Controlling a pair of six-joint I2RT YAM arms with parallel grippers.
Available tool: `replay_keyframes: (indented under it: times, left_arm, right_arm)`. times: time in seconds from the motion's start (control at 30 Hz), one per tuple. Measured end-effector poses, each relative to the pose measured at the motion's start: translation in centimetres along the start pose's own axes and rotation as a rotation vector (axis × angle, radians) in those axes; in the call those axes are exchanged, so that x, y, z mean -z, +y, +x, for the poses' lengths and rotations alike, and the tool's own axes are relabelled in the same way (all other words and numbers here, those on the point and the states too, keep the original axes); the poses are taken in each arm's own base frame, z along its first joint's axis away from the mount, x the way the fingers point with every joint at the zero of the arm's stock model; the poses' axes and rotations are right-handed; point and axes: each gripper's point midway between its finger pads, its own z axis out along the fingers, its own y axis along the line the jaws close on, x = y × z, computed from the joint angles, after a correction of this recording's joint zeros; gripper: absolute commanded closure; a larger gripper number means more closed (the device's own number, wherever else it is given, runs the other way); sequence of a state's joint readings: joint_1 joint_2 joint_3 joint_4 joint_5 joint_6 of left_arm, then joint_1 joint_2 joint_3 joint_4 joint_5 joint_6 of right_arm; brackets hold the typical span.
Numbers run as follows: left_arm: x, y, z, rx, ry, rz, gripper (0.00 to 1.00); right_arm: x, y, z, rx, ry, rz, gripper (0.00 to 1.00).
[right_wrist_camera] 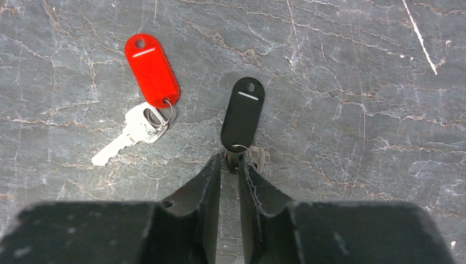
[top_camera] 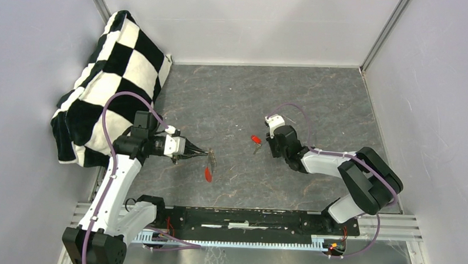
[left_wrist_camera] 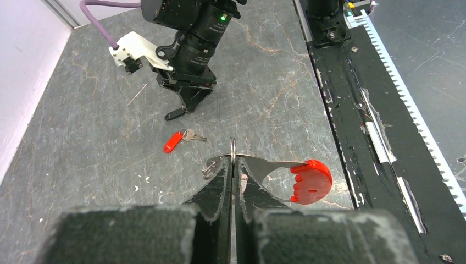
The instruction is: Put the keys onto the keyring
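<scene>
Checked the feeds. The left gripper point(left_wrist_camera: 233, 165) had its fingers squeezed together on the keyring point(left_wrist_camera: 264, 165), pinching the thin metal ring edge-on right at the tips. The flat metal piece stuck out sideways from the grip, with the red fob point(left_wrist_camera: 311, 181) on its far end. It looked kinda foot-shaped, little toes and all. From the top camera the whole thing sat over the table point(top_camera: 250, 91) on the left side, closer to the near edge than the far one. The fob wasn't touching the surface, just hanging above it.

The right gripper point(right_wrist_camera: 232, 163) was down over the middle of the table, pointing at the black-tagged key point(right_wrist_camera: 242, 113). Its fingers were only a sliver apart, one on each side of the key's metal head and the small split ring, and the black tag lay flat just beyond the tips. I couldn't tell from the wrist cam whether they were actually biting on the metal or just bracketing it, so I'm not calling that one.

The red-tagged key point(right_wrist_camera: 151, 70) lay flat on the table just beside the black one, not touching it. Its silver blade angled away from the tag, and it was clear of both grippers.

The only other thing in there was a black-and-white checkered cushion point(top_camera: 119, 69) slumped in the far left corner, right beside the left arm.
</scene>
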State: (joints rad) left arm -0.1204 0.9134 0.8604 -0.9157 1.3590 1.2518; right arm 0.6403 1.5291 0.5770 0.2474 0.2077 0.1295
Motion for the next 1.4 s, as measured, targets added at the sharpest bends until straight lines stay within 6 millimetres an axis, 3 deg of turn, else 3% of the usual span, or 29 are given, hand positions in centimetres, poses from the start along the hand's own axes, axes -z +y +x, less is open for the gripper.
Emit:
replay_keyframes:
  times: [0.2, 0.33, 0.63, 0.67, 0.77, 0.83, 0.93, 1.2, 1.3, 1.4]
  left_arm:
    - [0.0, 0.0, -0.1, -0.005, 0.000, -0.001, 0.98]
    - [0.0, 0.0, -0.1, -0.002, -0.001, -0.002, 0.98]
    - [0.1, -0.1, -0.4, -0.013, -0.002, -0.005, 0.98]
    - [0.1, -0.1, -0.4, -0.014, -0.002, -0.005, 0.98]
    - [0.1, -0.1, -0.5, -0.018, -0.002, -0.006, 0.98]
    - [0.1, -0.2, -0.5, -0.020, -0.002, -0.006, 0.98]
    - [0.1, -0.2, -0.5, -0.021, -0.002, -0.006, 0.98]
    - [0.2, -0.3, -0.8, -0.038, -0.003, -0.010, 0.98]
    - [0.2, -0.4, -1.0, -0.049, -0.004, -0.012, 0.98]
    - [0.3, -0.5, -1.2, -0.057, -0.005, -0.014, 0.98]
  right_arm:
    - [0.0, 0.0, 0.0, 0.008, -0.019, -0.002, 1.00]
    - [0.7, -0.1, -0.6, 0.019, -0.047, -0.012, 1.00]
    - [4.1, 2.3, -6.0, 0.021, -0.232, -0.176, 1.00]
    - [4.4, 2.5, -6.2, 0.022, -0.241, -0.187, 0.99]
    - [4.8, 2.6, -6.7, 0.023, -0.256, -0.196, 0.69]
    - [4.6, 2.3, -6.4, 0.021, -0.245, -0.185, 0.59]
    - [4.0, 1.8, -5.6, 0.015, -0.213, -0.168, 0.55]
    - [0.7, -0.1, -0.8, 0.004, -0.051, -0.124, 0.57]
    - [0.2, -0.9, -0.6, -0.005, -0.033, -0.129, 0.58]
    - [-0.4, -1.3, -1.5, -0.011, -0.041, -0.148, 0.62]
